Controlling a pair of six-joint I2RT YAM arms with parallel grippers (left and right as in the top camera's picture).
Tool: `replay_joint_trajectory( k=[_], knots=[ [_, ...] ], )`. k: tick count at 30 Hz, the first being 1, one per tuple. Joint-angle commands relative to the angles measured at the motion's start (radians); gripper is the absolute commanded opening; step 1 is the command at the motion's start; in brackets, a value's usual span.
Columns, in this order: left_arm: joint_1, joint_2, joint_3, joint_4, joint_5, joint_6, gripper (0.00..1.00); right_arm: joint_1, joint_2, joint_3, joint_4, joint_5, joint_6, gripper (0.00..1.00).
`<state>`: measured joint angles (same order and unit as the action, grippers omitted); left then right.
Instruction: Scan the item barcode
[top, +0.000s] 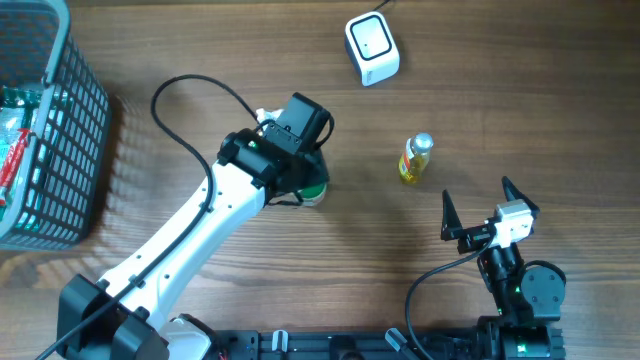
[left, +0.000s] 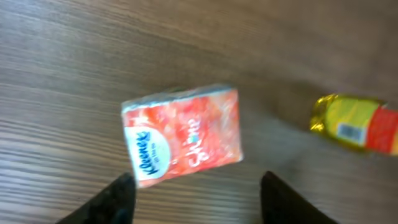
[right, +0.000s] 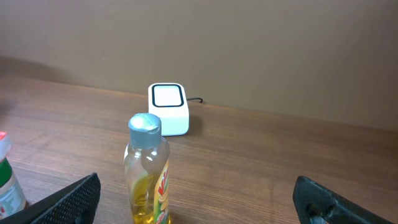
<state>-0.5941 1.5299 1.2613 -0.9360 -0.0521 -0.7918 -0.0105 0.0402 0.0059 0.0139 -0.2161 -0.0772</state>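
Left fingers (left: 115, 202) stand partly apart at the bottom of your left wrist view, one dark tip on each side of an orange Kleenex tissue pack (left: 181, 134) that lies face-up and skewed on top of a green-lidded jar. Bare wood shows between the pack and the tip on the picture's right. The other tip sits just beside the pack's lower corner, and you cannot tell whether it touches. A yellow bottle (left: 354, 123) with a red-and-yellow label shows blurred at the right edge, near the pack but apart from it.

From overhead, your left arm (top: 215, 210) reaches in from the lower left, and its wrist sits over the pack, hiding nearly all of it. The bottle stands upright between that wrist and your right fingers (top: 449, 215), which are spread wide and hold nothing at the lower right. The white scanner (top: 372, 48) sits at the top, well apart from the pack. A grey wire basket (top: 60, 150) holding packaged goods occupies the left edge.

In your right wrist view, the wide-spread right fingers frame the bottle, silver cap up. The scanner sits behind it, window facing up.
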Motion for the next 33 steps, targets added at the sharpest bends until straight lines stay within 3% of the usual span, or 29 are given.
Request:
replay_joint_trajectory(
  k=[1, 5, 8, 12, 13, 15, 16, 20, 21, 25, 26, 29, 33],
  knots=[
    [0.003, 0.011, -0.006, 0.027, 0.006, -0.115, 0.52, -0.007, -0.005, -0.001, 0.002, 0.008, -0.001, 1.0],
    [0.009, 0.011, -0.006, 0.026, -0.099, -0.115, 0.53, -0.007, -0.005, -0.001, 0.002, 0.008, -0.001, 1.0],
    [0.047, 0.011, -0.006, 0.026, -0.09, -0.142, 0.54, -0.007, -0.005, -0.001, 0.002, 0.008, -0.001, 1.0],
    [0.131, 0.011, -0.006, 0.031, -0.005, -0.144, 0.47, -0.007, -0.005, -0.001, 0.002, 0.008, -0.001, 1.0],
    [0.145, 0.011, -0.006, 0.021, 0.034, -0.143, 0.37, -0.007, -0.005, -0.001, 0.002, 0.008, -0.001, 1.0],
    [0.161, 0.011, -0.006, -0.014, 0.096, -0.124, 0.27, -0.007, -0.005, -0.001, 0.002, 0.008, -0.001, 1.0],
    [0.16, 0.011, -0.006, -0.046, 0.1, -0.089, 0.04, -0.007, -0.005, -0.001, 0.002, 0.008, -0.001, 1.0],
    [0.161, 0.011, -0.006, -0.097, 0.101, -0.019, 0.04, -0.007, -0.005, -0.001, 0.002, 0.008, -0.001, 1.0],
    [0.155, 0.011, -0.006, -0.116, 0.101, -0.02, 0.09, -0.007, -0.005, -0.001, 0.002, 0.008, -0.001, 1.0],
    [0.1, 0.011, -0.006, -0.142, 0.048, 0.038, 0.59, -0.007, -0.005, -0.001, 0.002, 0.008, -0.002, 1.0],
    [0.083, 0.011, -0.006, -0.138, 0.009, 0.068, 0.65, -0.007, -0.005, -0.001, 0.002, 0.008, -0.001, 1.0],
    [0.05, 0.011, -0.006, -0.138, -0.054, 0.078, 0.66, -0.007, -0.005, -0.001, 0.002, 0.008, -0.001, 1.0],
    [0.038, 0.011, -0.006, -0.139, -0.002, 0.082, 0.66, -0.007, -0.005, -0.001, 0.002, 0.008, -0.001, 1.0]
  ],
)
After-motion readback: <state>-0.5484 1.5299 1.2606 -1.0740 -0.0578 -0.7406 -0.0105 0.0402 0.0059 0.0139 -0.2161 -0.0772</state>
